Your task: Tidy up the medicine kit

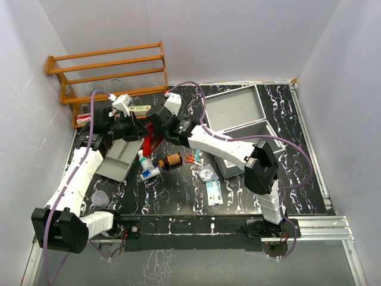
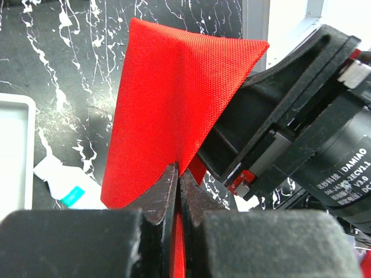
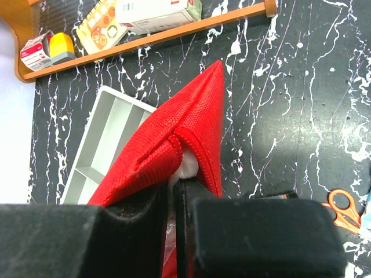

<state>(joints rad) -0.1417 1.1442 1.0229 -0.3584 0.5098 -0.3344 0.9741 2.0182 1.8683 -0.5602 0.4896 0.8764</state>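
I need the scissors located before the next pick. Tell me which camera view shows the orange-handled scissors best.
Top external view: the scissors lie whole and uncovered, just right of the amber bottle. The right wrist view catches only their orange handles, cut off at its right edge. The left wrist view shows nothing of them.

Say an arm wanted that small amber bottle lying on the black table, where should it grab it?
Probably across the middle of the small amber bottle, coming straight down from above: it lies on its side, so its round flanks are exposed for a pinch. The left gripper and right gripper are shut on the red fabric pouch.
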